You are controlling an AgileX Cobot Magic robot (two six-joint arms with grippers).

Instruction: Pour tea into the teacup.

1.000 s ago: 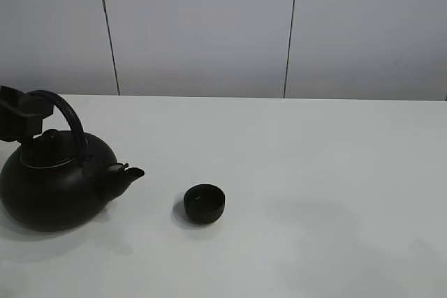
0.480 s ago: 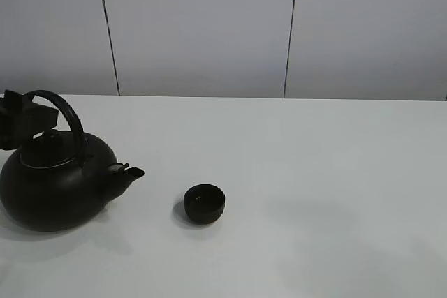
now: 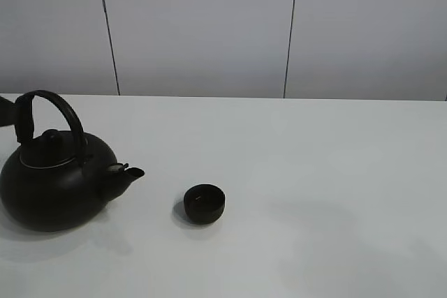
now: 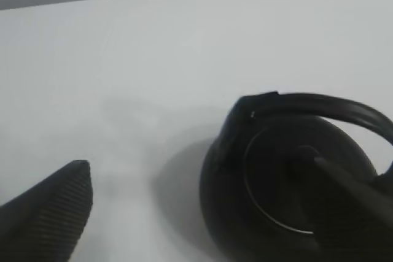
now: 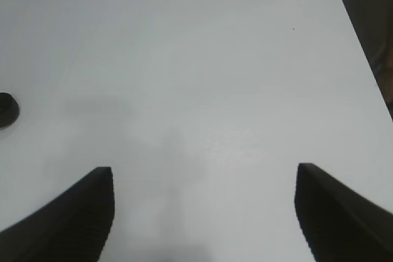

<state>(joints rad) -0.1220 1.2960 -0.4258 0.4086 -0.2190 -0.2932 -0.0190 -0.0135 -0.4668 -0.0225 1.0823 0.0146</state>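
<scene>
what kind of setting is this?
Probably a lab test bench, not a kitchen: a bare white table against plain white wall panels, holding only a black kettle and a teacup.

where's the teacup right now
In the exterior high view the teacup stands on the white table, left of centre, just right of the kettle spout, apart from it.

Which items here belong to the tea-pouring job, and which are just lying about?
Part of the job:
- teacup, small, black, upright on the table, apart from the kettle
- kettle, upright, spout toward the teacup
- left gripper, open, beside the kettle handle, not holding it

Just there:
- table, bare white top
- right gripper, open over bare table, holding nothing
</scene>
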